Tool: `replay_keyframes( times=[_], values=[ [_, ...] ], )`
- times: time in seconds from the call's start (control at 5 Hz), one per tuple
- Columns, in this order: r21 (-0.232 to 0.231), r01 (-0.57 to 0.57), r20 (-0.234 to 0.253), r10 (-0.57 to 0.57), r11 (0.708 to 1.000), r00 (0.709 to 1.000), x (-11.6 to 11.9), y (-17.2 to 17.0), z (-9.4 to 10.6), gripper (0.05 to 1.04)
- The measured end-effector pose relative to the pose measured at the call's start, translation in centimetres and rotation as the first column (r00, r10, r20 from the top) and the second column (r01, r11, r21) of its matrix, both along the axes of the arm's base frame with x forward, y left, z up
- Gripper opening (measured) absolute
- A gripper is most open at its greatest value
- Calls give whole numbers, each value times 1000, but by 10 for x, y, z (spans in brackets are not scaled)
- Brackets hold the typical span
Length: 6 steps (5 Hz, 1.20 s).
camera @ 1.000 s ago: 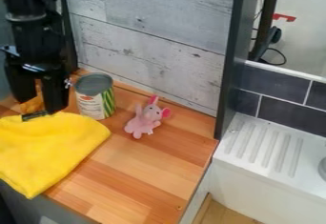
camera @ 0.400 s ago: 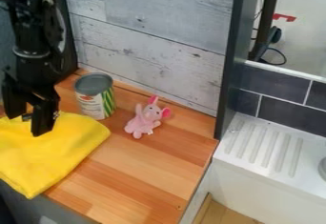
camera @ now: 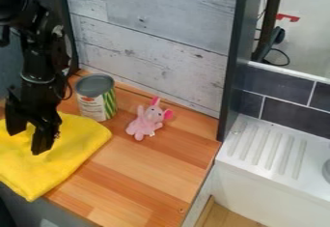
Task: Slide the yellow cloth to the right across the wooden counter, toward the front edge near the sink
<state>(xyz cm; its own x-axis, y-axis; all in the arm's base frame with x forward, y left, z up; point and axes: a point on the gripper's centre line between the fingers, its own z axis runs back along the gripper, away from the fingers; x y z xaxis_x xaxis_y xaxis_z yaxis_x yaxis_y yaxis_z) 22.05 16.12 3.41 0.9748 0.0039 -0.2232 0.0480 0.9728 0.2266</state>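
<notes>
The black gripper [camera: 26, 141] hangs at the left over the yellow cloth [camera: 71, 151], its two fingers apart with nothing between them. Whether the fingertips touch the fabric I cannot tell. The cloth lies folded on the wooden counter [camera: 138, 173], at its left side. Behind and to the right of the gripper, a can [camera: 95, 98] with a green-striped label stands upright. Right of the can is a small pink plush toy [camera: 145, 121] with bright pink ears, lying on the wood.
A grey plank wall [camera: 155, 47] rises behind the counter. A dark upright post [camera: 233, 62] stands at the counter's back right corner. Beyond it is a white sink unit [camera: 268, 148] with a ridged drainboard, below dark tiles [camera: 293, 115].
The gripper has moved down the view, toward the front, and now hangs over the middle of the cloth. Can, toy and cloth have stayed where they were.
</notes>
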Motion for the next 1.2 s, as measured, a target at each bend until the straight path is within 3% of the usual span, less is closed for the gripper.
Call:
replay_keyframes(
  times=[0.2, 0.6, 0.8, 1.0, 1.2],
  values=[
    [-12, 21, 16, -21, 1000, 1000, 2, -2, -18, 1001],
    [-45, 61, 63, -58, 997, 996, 6, -25, -29, 1001],
    [-146, 103, 43, -98, 984, 994, 5, -54, -33, 1001],
    [-188, 143, 36, -139, 972, 990, 8, -81, -35, 1001],
    [-246, 173, -7, -180, 954, 984, 8, -118, -33, 1001]
  ],
)
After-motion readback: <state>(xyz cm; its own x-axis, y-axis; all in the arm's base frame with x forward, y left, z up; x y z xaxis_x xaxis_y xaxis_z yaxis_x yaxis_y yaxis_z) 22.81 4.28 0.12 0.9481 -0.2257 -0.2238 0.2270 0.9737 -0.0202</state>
